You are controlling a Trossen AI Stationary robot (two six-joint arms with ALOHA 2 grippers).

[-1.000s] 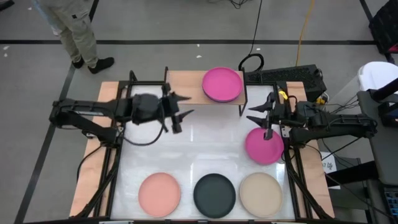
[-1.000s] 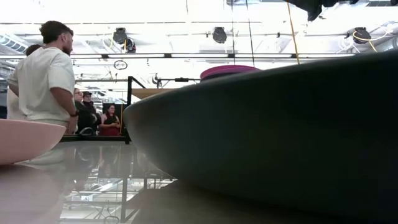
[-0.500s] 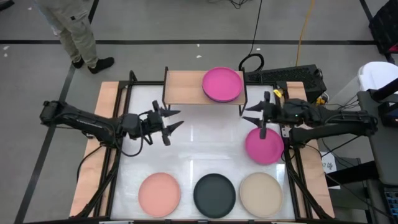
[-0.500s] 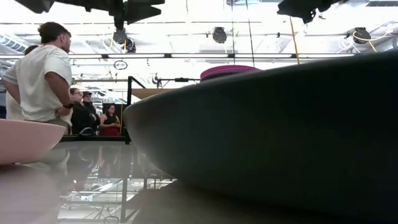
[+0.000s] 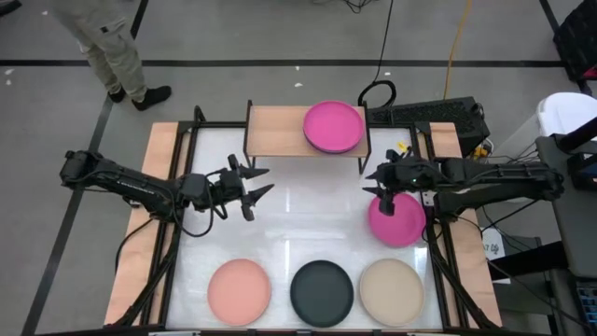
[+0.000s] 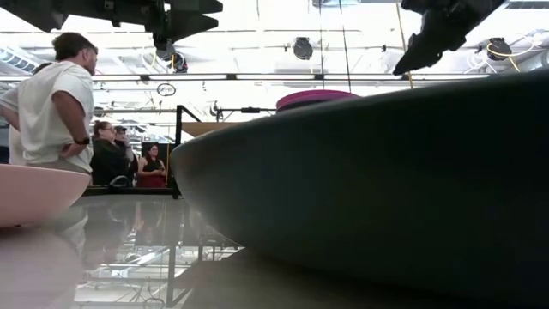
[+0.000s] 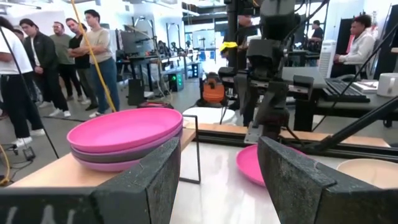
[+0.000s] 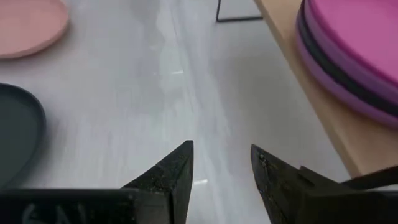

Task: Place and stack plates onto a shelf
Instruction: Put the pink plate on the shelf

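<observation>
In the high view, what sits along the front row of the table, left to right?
Salmon pink plate → dark grey plate → beige plate.

Both arms are dark, near-black, built of slim tubular links joined by bulkier rounded joint housings. A black cable loops loose beneath the left arm's forearm. The left gripper [image 5: 250, 184] carries two tapered, pointed black fingers [image 7: 143, 186] with a rough, grainy inner surface and flat faces. The right gripper [image 5: 381, 180] has the same wedge-shaped fingers [image 8: 171, 177], narrowing to thin tips. A small yellow marking sits on the right arm's wrist housing, and black cabling runs along its forearm.
</observation>
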